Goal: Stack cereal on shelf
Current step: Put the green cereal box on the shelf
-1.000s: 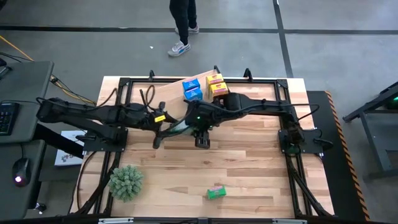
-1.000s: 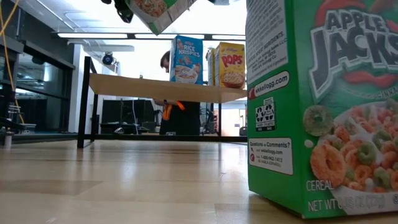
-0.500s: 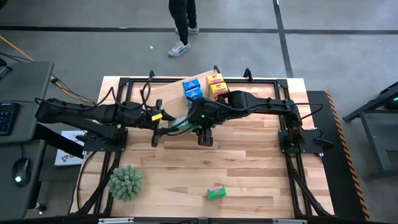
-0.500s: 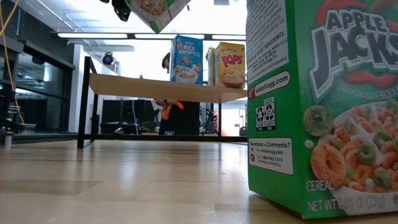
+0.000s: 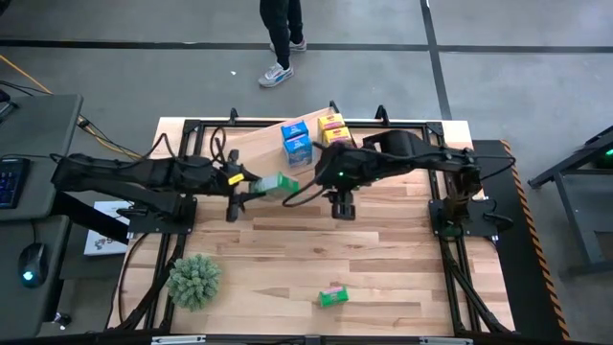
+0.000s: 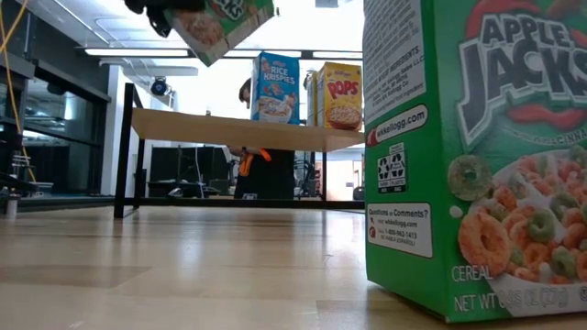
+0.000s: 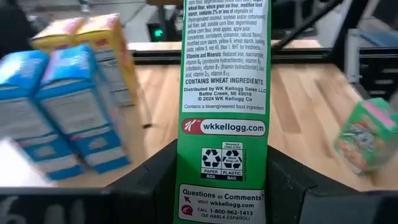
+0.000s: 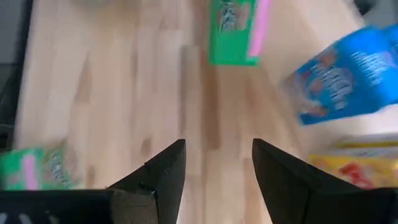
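Nearest the front edge of the table (image 5: 383,249) we see one green carton (image 5: 332,296) standing alone, well apart from both arms, with the spiky plant (image 5: 194,280) by the front-left corner. Mid-table, we have the left gripper (image 5: 251,186) clamped on a second green carton (image 5: 279,183), held tilted in the air above the tabletop, just in front of the shelf (image 5: 257,146). Its side panel (image 7: 225,112) fills the gap between the dark fingers (image 7: 292,186). Right gripper (image 5: 342,206) hangs over the table's middle, fingers (image 8: 163,171) spread, gripping nothing. At the back edge, blue cartons (image 5: 296,140) and yellow cartons (image 5: 333,129) stand side by side on the shelf. A person (image 5: 282,36) stands on the floor beyond the table
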